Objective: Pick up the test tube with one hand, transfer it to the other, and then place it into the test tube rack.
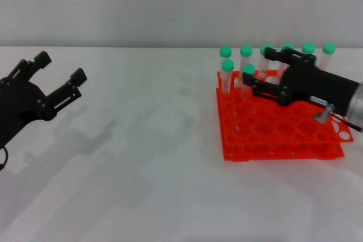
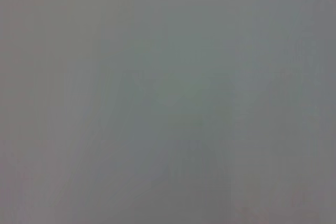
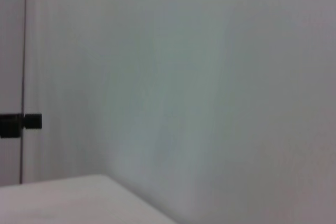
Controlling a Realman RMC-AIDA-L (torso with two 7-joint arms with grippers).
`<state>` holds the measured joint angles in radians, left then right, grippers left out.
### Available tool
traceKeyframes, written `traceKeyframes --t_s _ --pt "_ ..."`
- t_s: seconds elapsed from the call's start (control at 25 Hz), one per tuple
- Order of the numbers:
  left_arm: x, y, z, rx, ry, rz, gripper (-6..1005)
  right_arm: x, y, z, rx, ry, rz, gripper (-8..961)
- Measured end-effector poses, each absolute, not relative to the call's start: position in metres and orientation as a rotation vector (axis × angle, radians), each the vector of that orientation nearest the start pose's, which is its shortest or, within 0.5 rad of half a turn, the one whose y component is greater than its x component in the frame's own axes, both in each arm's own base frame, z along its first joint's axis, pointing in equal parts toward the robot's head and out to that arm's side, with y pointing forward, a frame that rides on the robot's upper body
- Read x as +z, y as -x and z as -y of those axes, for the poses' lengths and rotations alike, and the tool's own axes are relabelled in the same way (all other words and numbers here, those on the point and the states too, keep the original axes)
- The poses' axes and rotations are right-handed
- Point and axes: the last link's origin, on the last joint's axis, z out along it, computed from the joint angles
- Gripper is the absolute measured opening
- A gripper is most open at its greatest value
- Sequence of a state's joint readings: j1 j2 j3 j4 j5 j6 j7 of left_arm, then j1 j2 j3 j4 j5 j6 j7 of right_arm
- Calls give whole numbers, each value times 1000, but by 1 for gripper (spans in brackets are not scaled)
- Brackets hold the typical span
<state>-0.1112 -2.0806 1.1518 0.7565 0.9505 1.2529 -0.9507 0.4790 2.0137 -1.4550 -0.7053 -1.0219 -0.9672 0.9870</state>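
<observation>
Right pincer (image 1: 256,71), black with a silver-white forearm behind it, reaches in from the right of the head view and hangs over the far part of the test tube rack (image 1: 278,131), its two fingers apart and pointing toward the robot's left. One finger (image 1: 277,55) lies along the back row of tubes, the other finger (image 1: 262,90) sits lower and nearer, above the orange grid. A green-capped test tube (image 1: 248,80) stands upright in a rack hole between those spread fingers; whether either finger touches it cannot be told. More green-capped tubes (image 1: 226,63) stand upright along the rack's back row and at its left far corner, partly hidden by the pincer body. A small grey fitting (image 1: 323,111) juts from the arm's underside above the rack. The bright orange rack rests flat on the white worktop (image 1: 142,157), right of centre. Left pincer (image 1: 59,75), all black, hovers well apart at the left edge of the head view, above the worktop, its fingers spread wide and holding nothing. The left wrist view shows only a plain grey blur. The right wrist view shows a pale wall, a strip of the worktop's surface, and a thin dark vertical line with a small black fitting (image 3: 21,123) at the side.
</observation>
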Motion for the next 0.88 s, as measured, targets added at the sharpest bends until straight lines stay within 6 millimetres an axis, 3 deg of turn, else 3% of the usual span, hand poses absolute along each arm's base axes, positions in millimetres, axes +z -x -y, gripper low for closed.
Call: traceKeyframes --t_s 0.16,0.44,0.6,0.88 --pt "47 305 -299 -983 1911 456 893 9 -229 -367 882 2295 -235 768" --pt "49 314 -309 -1014 1751 471 893 43 -280 -331 1035 2048 -270 768" --pt "49 313 -314 -1022 1729 469 893 48 -300 -315 1038 1950 -276 768" --pt "50 309 -321 -1041 1710 471 893 42 -315 -298 1014 1871 -283 768"
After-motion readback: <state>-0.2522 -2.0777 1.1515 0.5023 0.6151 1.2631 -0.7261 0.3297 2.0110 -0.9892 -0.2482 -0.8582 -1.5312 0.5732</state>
